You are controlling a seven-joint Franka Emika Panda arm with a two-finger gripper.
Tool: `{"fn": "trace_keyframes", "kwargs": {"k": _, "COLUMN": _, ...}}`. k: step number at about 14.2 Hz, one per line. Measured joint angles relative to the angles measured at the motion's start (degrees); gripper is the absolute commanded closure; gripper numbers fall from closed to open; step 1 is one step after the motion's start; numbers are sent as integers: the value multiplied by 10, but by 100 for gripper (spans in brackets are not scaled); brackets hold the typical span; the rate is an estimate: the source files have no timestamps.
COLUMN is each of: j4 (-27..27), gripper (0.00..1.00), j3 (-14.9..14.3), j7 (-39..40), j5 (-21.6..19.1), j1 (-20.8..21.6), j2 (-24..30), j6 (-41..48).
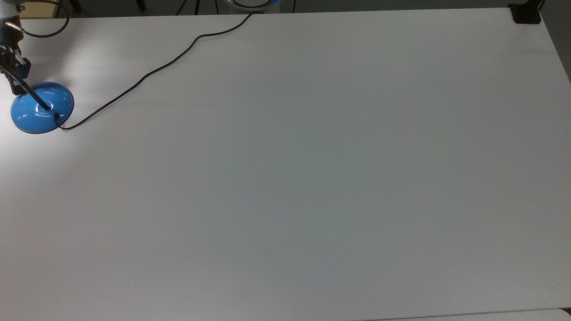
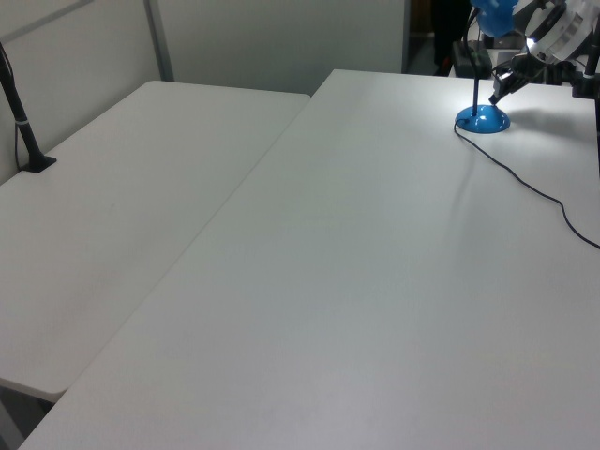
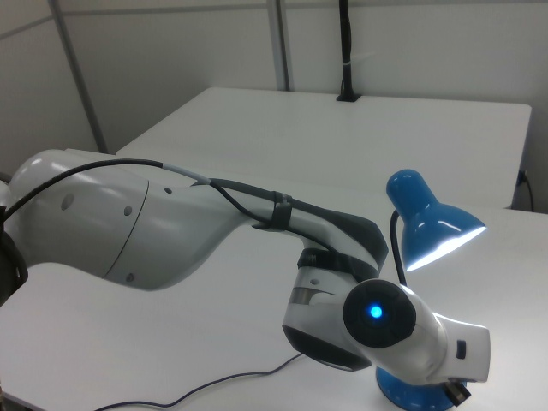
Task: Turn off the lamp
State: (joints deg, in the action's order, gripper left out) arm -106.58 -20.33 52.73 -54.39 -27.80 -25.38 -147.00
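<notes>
The lamp's glossy blue round base (image 1: pixel 42 107) stands at the top view's far left on the white table (image 1: pixel 290 178). Its thin black stem (image 1: pixel 30 92) slants up toward the top view's left edge. A long black cord (image 1: pixel 147 76) runs from the base to the table's far edge. The blue shade (image 3: pixel 428 218) glows and a bright patch lies on the table around the base (image 2: pixel 483 119). My gripper (image 1: pixel 15 73) hovers just beside the stem, above the base's upper-left rim; in the left view the gripper (image 2: pixel 504 86) sits right of the stem.
A black clamp (image 1: pixel 526 13) sits at the top view's top right corner. A second white table (image 2: pixel 112 206) adjoins on the left view's left, with a black post (image 2: pixel 23 122) on it. My arm's white body (image 3: pixel 171 223) looms beside the lamp.
</notes>
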Motion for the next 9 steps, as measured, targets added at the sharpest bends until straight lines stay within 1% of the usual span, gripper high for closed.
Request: {"fn": "trace_keyframes", "kwargs": {"k": 9, "j4": -16, "gripper": 100, "j3": 2, "j7": 51, "j5": 2, "j1": -19, "j2": 0, "j6": 0}}
